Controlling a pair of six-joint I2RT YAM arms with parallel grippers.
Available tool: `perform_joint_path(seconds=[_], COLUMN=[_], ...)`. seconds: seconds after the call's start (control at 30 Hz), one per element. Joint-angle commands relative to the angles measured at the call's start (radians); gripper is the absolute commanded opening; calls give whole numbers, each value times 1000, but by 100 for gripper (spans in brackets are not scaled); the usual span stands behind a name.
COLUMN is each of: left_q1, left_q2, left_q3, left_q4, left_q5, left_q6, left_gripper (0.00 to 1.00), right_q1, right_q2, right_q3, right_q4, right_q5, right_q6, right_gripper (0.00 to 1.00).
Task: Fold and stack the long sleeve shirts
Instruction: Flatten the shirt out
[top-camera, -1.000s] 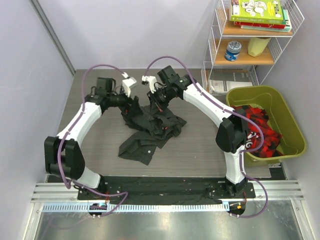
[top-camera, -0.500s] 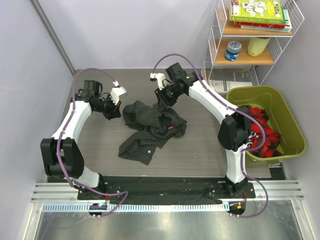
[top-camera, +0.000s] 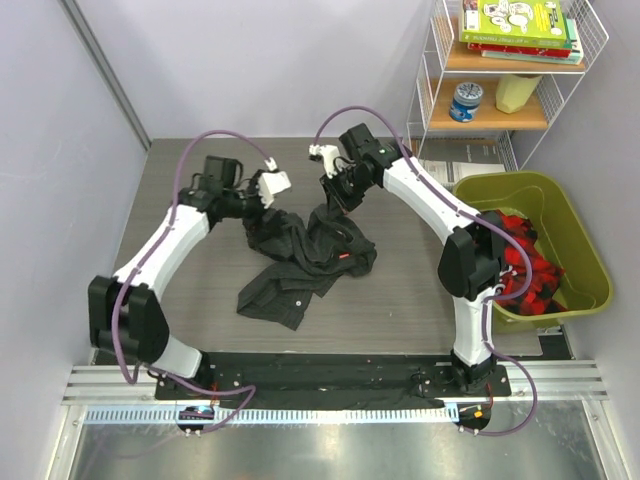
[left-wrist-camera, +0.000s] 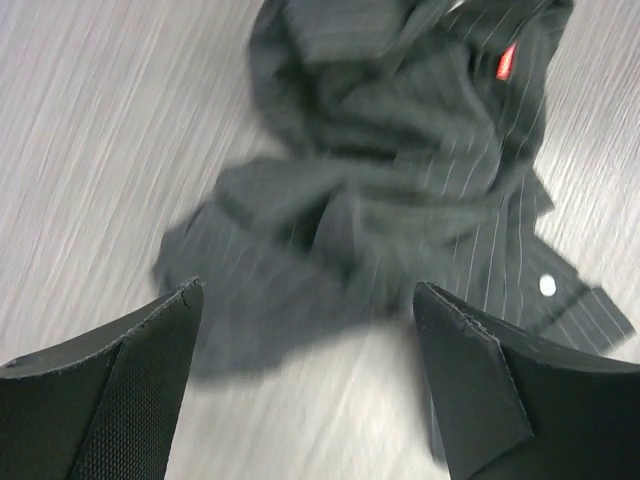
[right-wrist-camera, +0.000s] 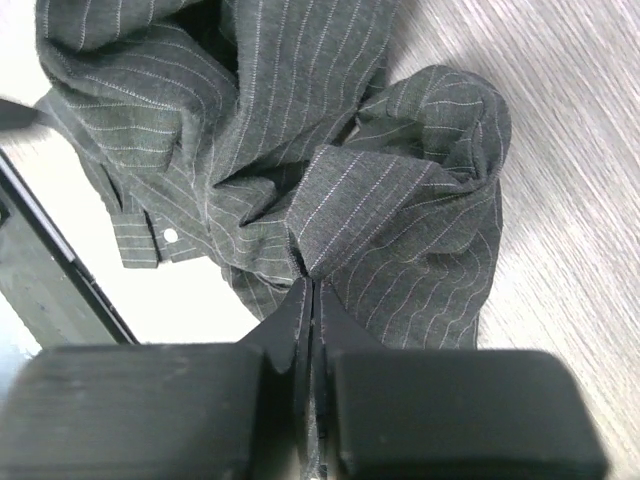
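A dark pinstriped long sleeve shirt (top-camera: 305, 255) lies crumpled in the middle of the table. My right gripper (top-camera: 338, 197) is shut on a fold of it at its far edge and lifts that part; in the right wrist view the cloth (right-wrist-camera: 400, 210) bunches up from the closed gripper (right-wrist-camera: 312, 295). My left gripper (top-camera: 262, 200) is open and empty, hovering at the shirt's far left edge. In the left wrist view the shirt (left-wrist-camera: 400, 170) with a small red label (left-wrist-camera: 506, 62) lies ahead of the wide-apart fingers (left-wrist-camera: 140, 350).
An olive bin (top-camera: 585, 250) with red-and-black cloth (top-camera: 520, 255) stands on the right. A wire shelf (top-camera: 510, 85) with books, a tin and a yellow bottle stands at the back right. Purple walls close the back and the left.
My left gripper swung out to the left, then back right to the shirt's far edge. My right gripper pulled the cloth a little to the right.
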Motion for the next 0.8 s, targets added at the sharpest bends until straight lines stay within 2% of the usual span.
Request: perform_joint_path(seconds=[0.0,0.03,0.13,0.17,0.2,0.23,0.27,0.3,0.4,0.43,0.47,0.5,0.53,0.57,0.6,0.63,0.7,0.73,0.77], left_q1=[-66,-85,-82,-74,-41,-13,17,89,203,219,223,223,225,223,223,223,223,225,223], left_q2=[133,155,209,220,223,220,215,212,235,278,311,339,370,372,367,318,242,203,130], left_q3=[52,64,93,102,107,110,114,125,148,191,217,249,289,305,314,297,244,213,172], left_q4=[119,94,-48,-90,-117,-148,-151,-139,9,54,59,53,48,24,-13,-50,-136,-166,-202], left_q5=[-92,-112,-185,-201,-216,-226,-226,-227,-302,-363,-400,-440,-475,-489,-446,-387,-210,-162,-104], left_q6=[29,57,184,209,220,244,252,252,165,110,85,67,38,-28,-39,-36,-7,-7,2], left_gripper=[86,85,72,47,33,12,5,0,0,1,9,21,42,52,59,81,93,94,94], right_q1=[-18,-26,-70,-81,-109,-121,-132,-146,-198,-216,-224,-229,-233,-239,-239,-241,-241,-241,-233], right_q2=[-21,-26,-44,-50,-59,-71,-76,-79,-70,-64,-47,-41,-38,-33,-38,-50,-119,-143,-168], right_q3=[-5,-4,-14,-33,-47,-76,-90,-102,-123,-111,-102,-94,-73,-58,-45,-36,-70,-126,-151], right_q4=[0,3,23,33,44,69,84,99,177,182,185,184,176,158,103,78,61,67,73], right_q5=[58,70,119,157,173,187,208,246,293,300,299,293,293,281,259,215,163,114,97], right_q6=[-2,-2,3,3,4,4,4,6,41,58,64,64,67,58,41,26,-25,-40,-65], right_gripper=[1,1,1,1,1,1,1,1,1,1,1,1,1,5,13,27,44,58,63])
